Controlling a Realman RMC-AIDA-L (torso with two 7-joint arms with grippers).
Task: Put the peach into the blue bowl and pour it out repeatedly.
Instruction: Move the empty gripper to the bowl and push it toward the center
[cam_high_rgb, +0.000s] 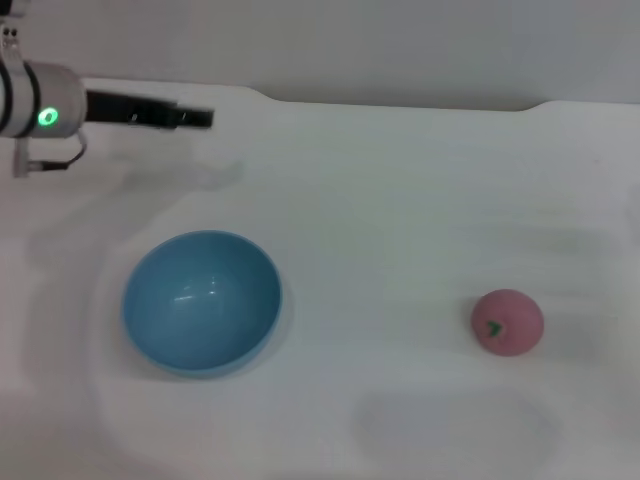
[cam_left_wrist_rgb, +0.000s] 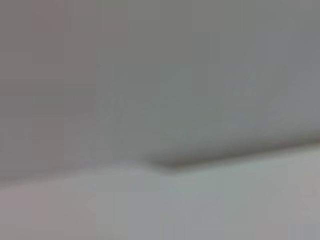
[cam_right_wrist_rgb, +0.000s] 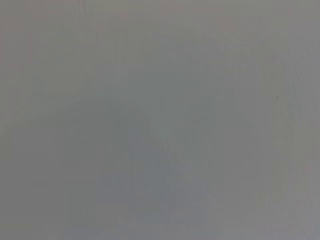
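The blue bowl (cam_high_rgb: 201, 301) stands upright and empty on the white table, left of centre in the head view. The peach (cam_high_rgb: 507, 322), small and pink with a green leaf mark, lies on the table far to the bowl's right. My left gripper (cam_high_rgb: 190, 116) hangs at the far left back, well behind the bowl, its dark fingers pointing right with nothing in them. The right gripper is out of view. The right wrist view shows only blank grey surface, the left one the table's edge against the wall.
The white table (cam_high_rgb: 400, 200) ends at a far edge against a grey wall (cam_high_rgb: 400, 50). The left arm's silver wrist with a green light (cam_high_rgb: 45, 115) sits at the upper left corner.
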